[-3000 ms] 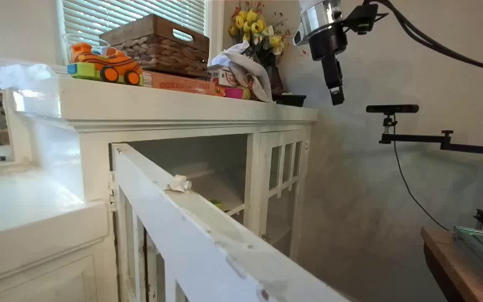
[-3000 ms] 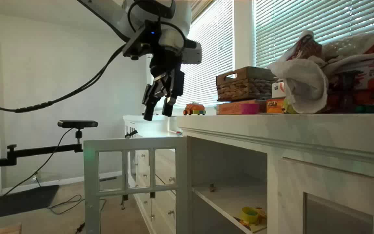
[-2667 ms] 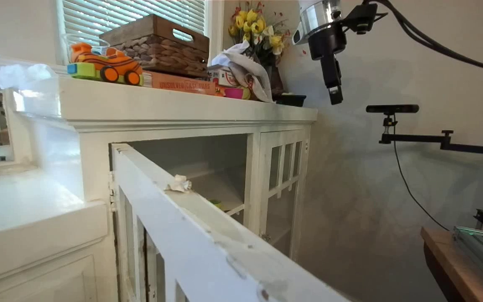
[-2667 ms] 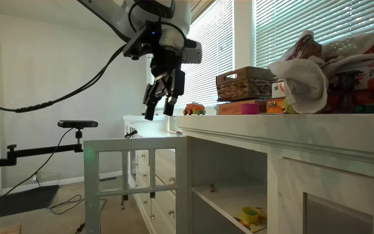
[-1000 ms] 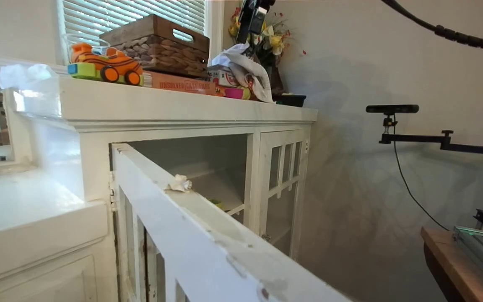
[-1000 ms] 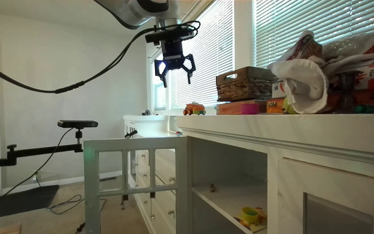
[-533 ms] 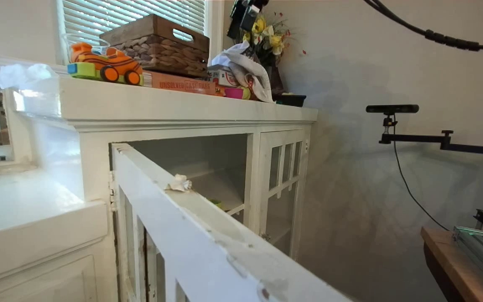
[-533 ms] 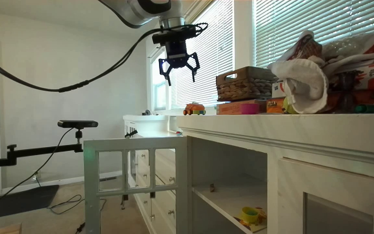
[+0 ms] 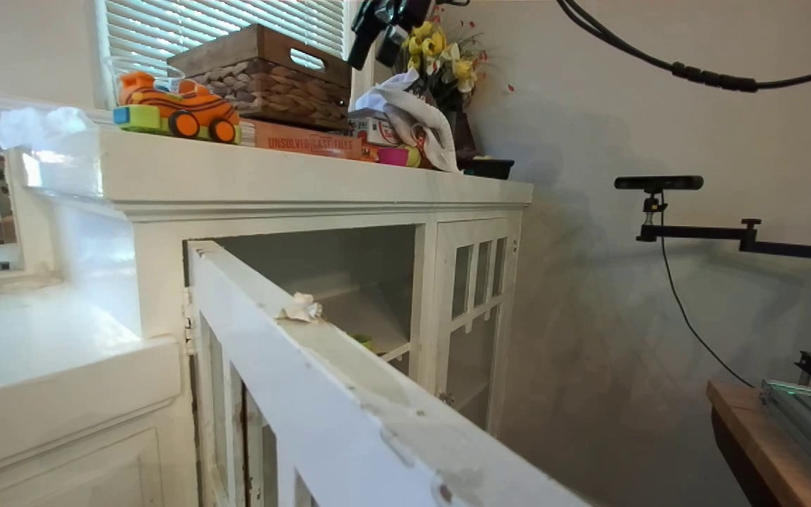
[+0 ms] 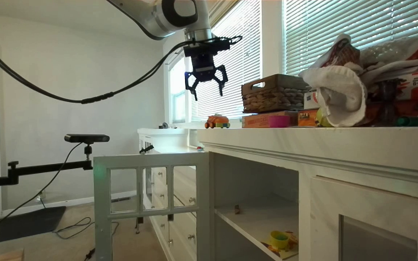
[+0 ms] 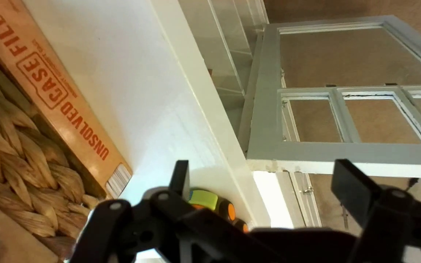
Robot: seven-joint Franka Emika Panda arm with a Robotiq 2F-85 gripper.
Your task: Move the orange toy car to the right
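Moved: black two-finger gripper, higher and left in an exterior view | jaws spread | bright-orange striped plastic toy car on white painted ledge, left of flat orange cardboard box | likely light, stiff, slick; best pinched across upper sides

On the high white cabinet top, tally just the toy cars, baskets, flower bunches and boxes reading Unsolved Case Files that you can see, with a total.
Toy car: 1
Basket: 1
Flower bunch: 1
Unsolved Case Files box: 1
Total: 4
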